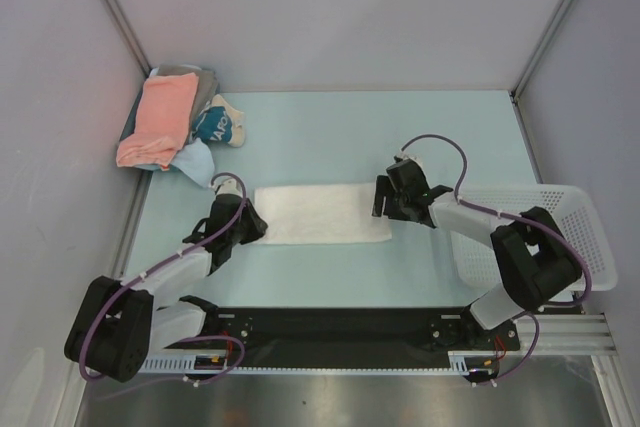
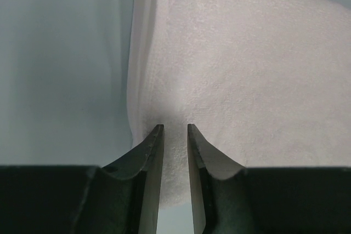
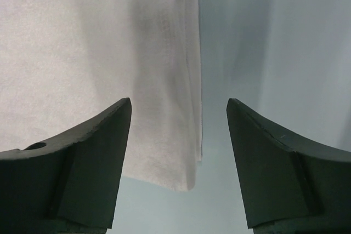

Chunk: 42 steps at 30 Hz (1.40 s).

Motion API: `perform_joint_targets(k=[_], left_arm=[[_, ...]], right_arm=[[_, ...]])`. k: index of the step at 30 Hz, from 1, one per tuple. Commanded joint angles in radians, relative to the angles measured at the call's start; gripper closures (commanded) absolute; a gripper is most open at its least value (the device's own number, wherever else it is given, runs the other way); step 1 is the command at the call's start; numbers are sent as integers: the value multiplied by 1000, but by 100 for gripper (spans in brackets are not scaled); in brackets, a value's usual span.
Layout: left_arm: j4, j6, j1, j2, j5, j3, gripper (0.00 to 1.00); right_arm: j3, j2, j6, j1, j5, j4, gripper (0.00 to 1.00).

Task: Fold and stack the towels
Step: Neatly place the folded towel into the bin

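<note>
A white towel (image 1: 322,213) lies flat on the table as a long folded rectangle. My left gripper (image 1: 250,228) sits over its left end. In the left wrist view the gripper (image 2: 175,127) has its jaws a narrow gap apart above the towel (image 2: 247,69), with its corner showing between them. My right gripper (image 1: 382,197) is at the towel's right end. In the right wrist view it (image 3: 179,102) is wide open, straddling the towel's edge (image 3: 82,42) and holding nothing. A salmon-pink towel (image 1: 160,119), a grey towel (image 1: 192,76) and a light blue towel (image 1: 196,161) lie heaped at the far left.
A small teal bundle with white print (image 1: 216,125) lies beside the heap. A white slatted basket (image 1: 575,209) stands at the right edge, behind the right arm. Enclosure walls close in the table on the left, back and right.
</note>
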<state>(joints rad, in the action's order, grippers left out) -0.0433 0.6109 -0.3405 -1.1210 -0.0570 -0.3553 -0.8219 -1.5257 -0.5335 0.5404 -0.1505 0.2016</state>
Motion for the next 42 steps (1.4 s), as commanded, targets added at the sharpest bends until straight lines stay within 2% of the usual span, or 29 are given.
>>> perform_joint_targets(k=[1, 4, 9, 14, 17, 19, 20, 24, 26, 30, 34, 42], left_arm=[[-43, 4, -3, -6, 37, -4, 72], [-59, 3, -3, -13, 49, 6, 72], [-79, -7, -3, -30, 49, 16, 73], [-89, -7, -3, -17, 49, 26, 74], [-84, -10, -5, -7, 80, 19, 74], [-75, -16, -5, 21, 91, 16, 74], [-67, -16, -5, 48, 104, 6, 73], [11, -39, -5, 142, 152, -42, 71], [91, -30, -6, 190, 181, -92, 72], [192, -25, -54, 323, 218, -174, 73], [345, -92, -63, 404, 256, -295, 71], [461, -195, -65, 539, 327, -327, 71]], right_arm=[[-29, -46, 18, -13, 81, -31, 26], [-37, -85, 9, 0, 100, -47, 32], [-71, -146, -9, 64, 32, -24, 40], [-62, -185, -40, 72, 28, -34, 44], [-68, -197, -52, 78, 6, -19, 51], [-103, -206, -54, 98, -47, 39, 63], [-150, -221, -56, 116, -105, 106, 73], [-223, -248, -68, 159, -249, 264, 100], [-244, -241, -69, 182, -271, 297, 100], [-315, -237, -89, 228, -403, 494, 100], [-376, -211, -127, 268, -455, 649, 100], [-459, -177, -313, 380, -586, 1046, 100]])
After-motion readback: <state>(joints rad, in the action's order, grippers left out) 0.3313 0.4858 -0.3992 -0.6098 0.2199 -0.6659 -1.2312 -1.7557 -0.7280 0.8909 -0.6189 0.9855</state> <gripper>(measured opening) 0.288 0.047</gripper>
